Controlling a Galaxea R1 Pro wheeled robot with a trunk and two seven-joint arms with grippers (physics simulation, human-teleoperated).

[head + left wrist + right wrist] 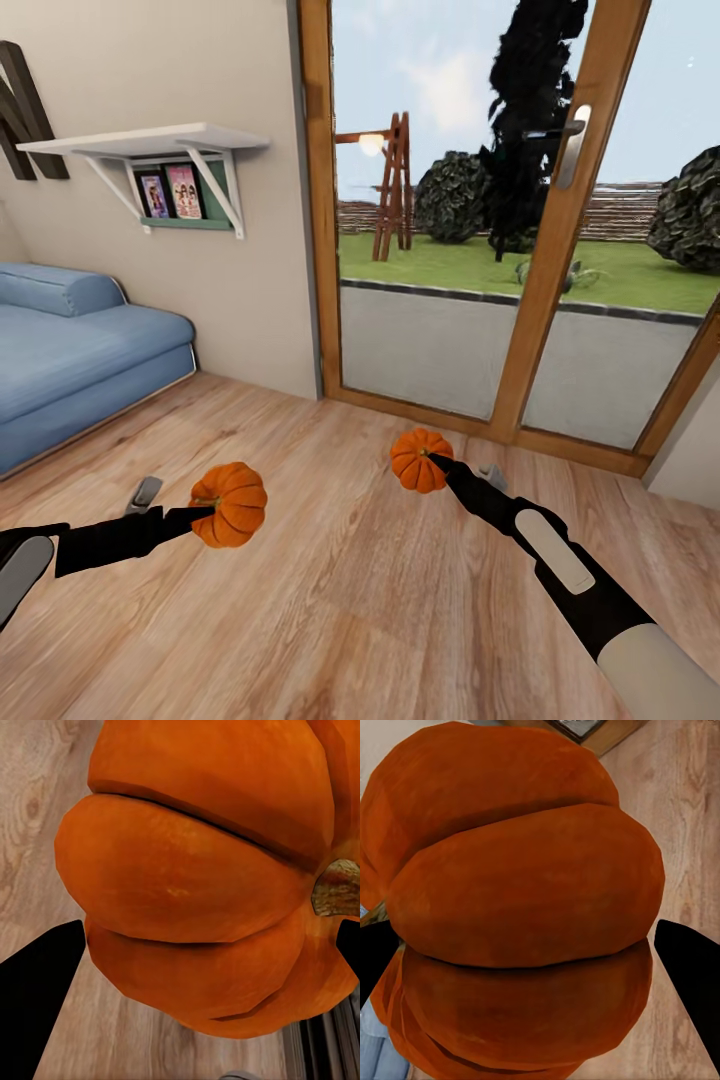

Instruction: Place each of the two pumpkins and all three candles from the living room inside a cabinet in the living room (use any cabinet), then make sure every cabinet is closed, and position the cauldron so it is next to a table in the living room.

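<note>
I have a pumpkin in each tool, both carried clear above the wooden floor (330,560). My left tool (196,514) is closed around the left pumpkin (231,503), which sits at the end of the left arm in the near left of the head view. In the left wrist view that pumpkin (202,877) sits between the two dark fingers (37,997), its ribs running across and its short brownish stem (337,889) turned to one side, so the pumpkin is held lying over rather than stem-up.

My right tool (437,463) is likewise clamped on the right pumpkin (420,460), held a little farther out and to the right of the other; the two pumpkins are well apart. From the right wrist camera the right pumpkin (517,915) bulges between the black fingers (694,975), which press against its sides.

Ahead of me, far across the floor, stands a wood-framed glass door (560,250) with a garden outside. To the far left is a blue sofa (80,350) against the beige wall, and above it a white wall shelf (150,142) with small pictures beneath.
</note>
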